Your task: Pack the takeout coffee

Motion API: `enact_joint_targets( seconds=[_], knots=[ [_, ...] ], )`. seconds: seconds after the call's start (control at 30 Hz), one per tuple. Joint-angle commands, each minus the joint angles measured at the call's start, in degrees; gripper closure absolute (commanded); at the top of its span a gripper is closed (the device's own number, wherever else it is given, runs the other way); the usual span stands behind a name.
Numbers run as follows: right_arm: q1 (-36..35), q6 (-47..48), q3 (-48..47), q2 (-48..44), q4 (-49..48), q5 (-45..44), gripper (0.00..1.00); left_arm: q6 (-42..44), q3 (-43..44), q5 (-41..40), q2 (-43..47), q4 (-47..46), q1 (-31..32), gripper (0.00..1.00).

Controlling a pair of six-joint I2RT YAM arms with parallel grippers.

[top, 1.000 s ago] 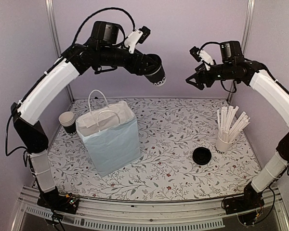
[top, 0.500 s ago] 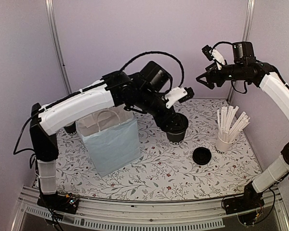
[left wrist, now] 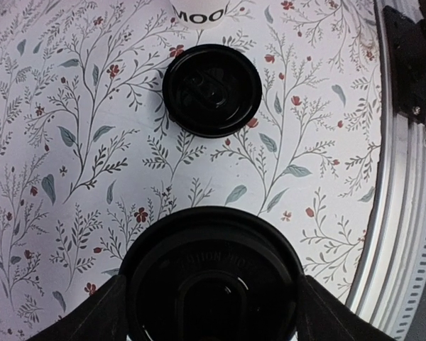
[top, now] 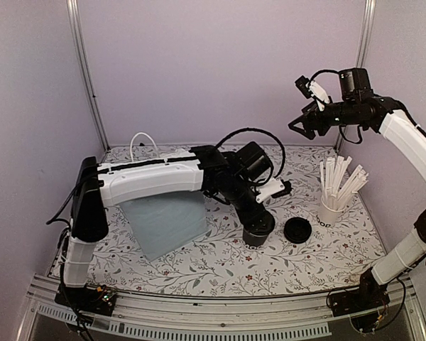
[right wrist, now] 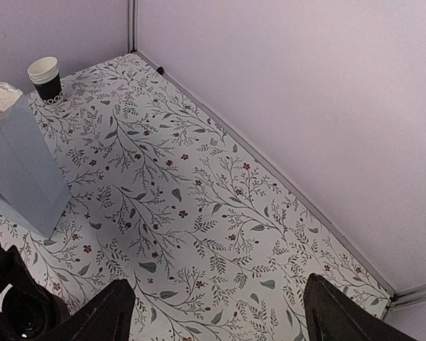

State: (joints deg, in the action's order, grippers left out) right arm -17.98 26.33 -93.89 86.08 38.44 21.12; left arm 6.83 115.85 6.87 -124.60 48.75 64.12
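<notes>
At 4 o'clock from table centre (top view): left gripper [top: 257, 224] clamped on takeout coffee [left wrist: 211, 280], fingers flanking cup, black top facing wrist camera. Cup low at tabletop [top: 220, 264]; contact unclear. Loose lid [top: 297, 230] at cup's 3 o'clock, apart. Stirrer cup [top: 331, 211] at 2 o'clock from loose lid. Pale-blue bag [top: 167, 224] at cup's 9 o'clock. Right gripper [top: 297, 128] high toward 1 o'clock, fingers spread, holding nothing.

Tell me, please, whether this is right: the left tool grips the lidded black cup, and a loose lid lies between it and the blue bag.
Not quite: the top view shows the loose lid between the lidded black cup and the white stirrer cup, not the blue bag. The left tool does grip that cup.
</notes>
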Motion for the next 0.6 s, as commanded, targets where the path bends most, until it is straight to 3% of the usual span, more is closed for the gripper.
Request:
enact_joint_targets(
  seconds=[0.0, 0.27, 0.57],
  knots=[
    [0.22, 0.44, 0.45, -1.32, -0.38, 0.16, 0.14, -0.76, -2.51, 0.70, -0.41, -4.80, 0.09, 0.18],
    [0.21, 0.99, 1.42, -1.42, 0.25, 1.52, 0.14, -0.56, -3.97, 3.19, -0.76, -5.50, -0.02, 0.16],
    [0.14, 4.79, 2.01, -2.19, 4.34, 5.00, 0.14, 0.77, 1.99, -1.73, 5.67, -3.33, 0.20, 0.10]
  ],
)
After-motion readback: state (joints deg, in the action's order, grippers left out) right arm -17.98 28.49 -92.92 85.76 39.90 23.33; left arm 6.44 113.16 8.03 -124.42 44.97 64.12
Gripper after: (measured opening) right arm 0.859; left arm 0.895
